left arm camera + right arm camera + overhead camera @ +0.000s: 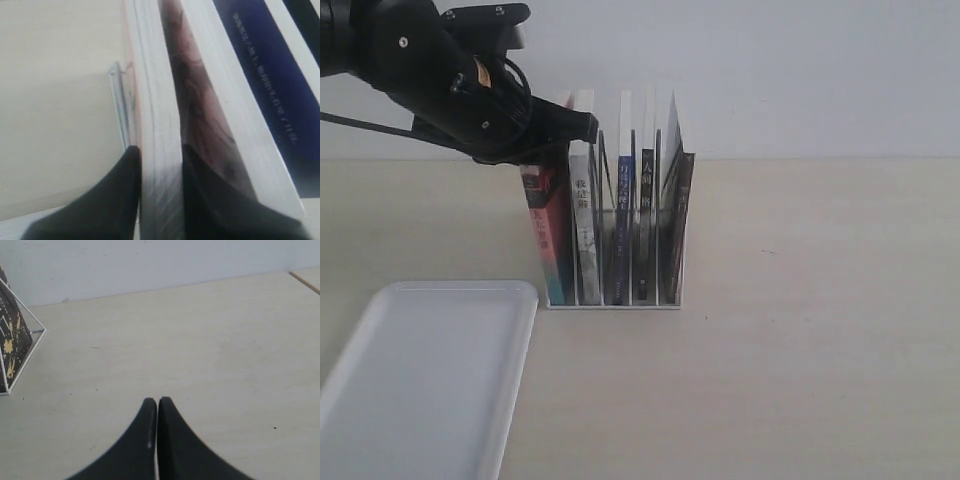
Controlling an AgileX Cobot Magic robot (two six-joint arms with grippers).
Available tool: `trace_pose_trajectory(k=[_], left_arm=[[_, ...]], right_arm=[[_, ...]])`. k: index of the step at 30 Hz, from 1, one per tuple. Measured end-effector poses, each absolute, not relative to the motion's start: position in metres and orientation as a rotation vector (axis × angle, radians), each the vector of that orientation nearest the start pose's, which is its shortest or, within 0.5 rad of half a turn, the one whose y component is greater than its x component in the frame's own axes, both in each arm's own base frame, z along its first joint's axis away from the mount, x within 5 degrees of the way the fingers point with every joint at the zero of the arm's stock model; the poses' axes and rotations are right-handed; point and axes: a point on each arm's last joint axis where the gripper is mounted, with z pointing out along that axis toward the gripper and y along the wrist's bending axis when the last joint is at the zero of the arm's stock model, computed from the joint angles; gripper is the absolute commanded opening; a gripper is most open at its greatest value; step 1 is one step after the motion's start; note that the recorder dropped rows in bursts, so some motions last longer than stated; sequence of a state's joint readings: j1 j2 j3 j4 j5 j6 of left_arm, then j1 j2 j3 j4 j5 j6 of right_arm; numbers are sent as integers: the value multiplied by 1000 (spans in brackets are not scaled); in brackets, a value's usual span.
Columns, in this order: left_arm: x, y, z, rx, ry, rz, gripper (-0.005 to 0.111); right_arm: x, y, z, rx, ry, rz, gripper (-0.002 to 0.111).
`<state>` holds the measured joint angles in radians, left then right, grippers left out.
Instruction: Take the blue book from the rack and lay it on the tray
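The white wire rack (672, 297) stands mid-table with several upright books. A red book (548, 235), whose spine carries white characters, fills the leftmost slot. My left gripper (578, 128) is at its top edge. In the left wrist view the two black fingers (127, 185) press both sides of its white page block (155, 100), so the left gripper (160, 150) is shut on it. The book still stands in the rack (117, 100). The white tray (420, 380) lies at the front left. My right gripper (158, 401) is shut and holds nothing above bare table.
Beside the held book are a white-grey illustrated book (200, 110) and another with a blue spine (270, 75), then black-spined books (648, 220). In the right wrist view the rack's corner (32, 330) holds a dark, gold-flecked book (10, 350). A pale wall stands behind.
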<state>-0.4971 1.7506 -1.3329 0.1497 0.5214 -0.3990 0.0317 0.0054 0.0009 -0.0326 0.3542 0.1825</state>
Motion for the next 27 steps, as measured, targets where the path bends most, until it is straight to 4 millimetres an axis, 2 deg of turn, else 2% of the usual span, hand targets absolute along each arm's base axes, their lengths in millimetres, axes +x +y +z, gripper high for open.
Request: trace_pose_trajectory(k=[3,13,21,27], left_arm=[[349,-181,265,249,2417,-254,4],[347,-180,269,247,2417,-252,4],[334,-173,302,231,2364,-273,4],[328,-169,338,225,2288,-295,4]], right_arm=[[54,1,181,119,1842,118,0],[54,1,181,119,1842,118,0],[54,1,181,119,1842,118,0],[54,1,181,119,1842,118,0]])
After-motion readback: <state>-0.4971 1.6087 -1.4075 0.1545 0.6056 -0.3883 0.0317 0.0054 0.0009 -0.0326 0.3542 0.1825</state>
